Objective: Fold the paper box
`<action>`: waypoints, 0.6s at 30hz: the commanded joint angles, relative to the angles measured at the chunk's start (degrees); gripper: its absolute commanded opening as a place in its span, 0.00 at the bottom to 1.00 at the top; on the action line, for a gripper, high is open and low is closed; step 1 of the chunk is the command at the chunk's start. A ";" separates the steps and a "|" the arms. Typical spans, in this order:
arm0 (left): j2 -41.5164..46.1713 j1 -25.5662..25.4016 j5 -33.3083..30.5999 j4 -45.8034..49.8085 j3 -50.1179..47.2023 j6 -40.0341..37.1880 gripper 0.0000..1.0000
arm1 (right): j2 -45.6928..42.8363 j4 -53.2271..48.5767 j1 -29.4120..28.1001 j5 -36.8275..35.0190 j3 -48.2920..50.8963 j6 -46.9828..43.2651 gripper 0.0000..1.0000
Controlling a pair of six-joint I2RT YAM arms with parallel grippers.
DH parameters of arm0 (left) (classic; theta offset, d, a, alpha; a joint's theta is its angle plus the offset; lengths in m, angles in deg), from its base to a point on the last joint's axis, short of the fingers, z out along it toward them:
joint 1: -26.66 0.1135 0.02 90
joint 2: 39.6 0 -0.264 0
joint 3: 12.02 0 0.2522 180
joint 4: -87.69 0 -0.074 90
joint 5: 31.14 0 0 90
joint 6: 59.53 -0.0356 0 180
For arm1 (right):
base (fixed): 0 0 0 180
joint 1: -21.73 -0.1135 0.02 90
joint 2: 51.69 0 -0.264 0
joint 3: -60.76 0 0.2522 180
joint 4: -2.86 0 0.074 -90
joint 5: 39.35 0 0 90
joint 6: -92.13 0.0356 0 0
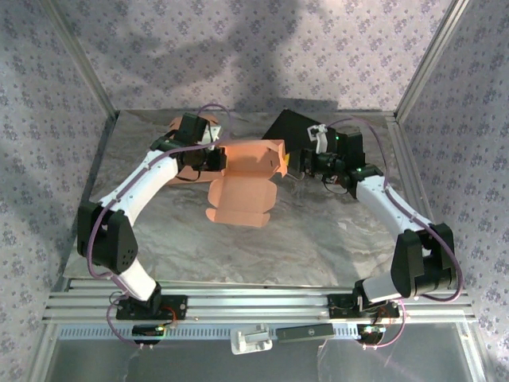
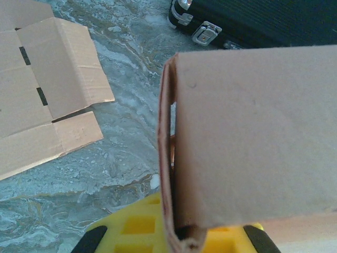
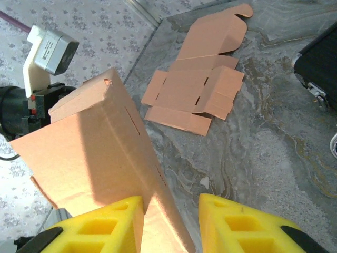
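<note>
Mid-fold here: the paper box [image 1: 242,179] sits half-formed over the middle of the bench [image 1: 334,239], left gripper [image 2: 181,232] clenched on its wall, right gripper [image 3: 171,203] straddling a corner edge (can't tell if it's pinching), so next it probably needs that side squared up and a flap tucked.

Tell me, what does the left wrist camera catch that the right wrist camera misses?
Left wrist, not right: the left gripper pinching a wall of the raised paper box, seen end-on. Right wrist, not left: the right gripper astride the box's edge, the other arm's wrist camera, the patterned wall. Both: that box, the flat cardboard blank, the black case, the marbled table.
</note>
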 commanded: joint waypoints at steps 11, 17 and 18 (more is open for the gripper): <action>-0.20 0.09 2.17 1.01 1.90 -1.85 0.00 | 2.25 -4.65 -1.17 8.50 -5.36 -7.26 0.36; -0.29 0.08 2.18 1.29 2.35 -2.01 0.00 | 1.84 -6.53 -2.34 8.94 -6.19 -9.30 0.38; -0.29 0.11 2.20 1.32 2.47 -2.09 0.00 | 1.63 -6.76 -2.40 8.94 -6.20 -9.48 0.38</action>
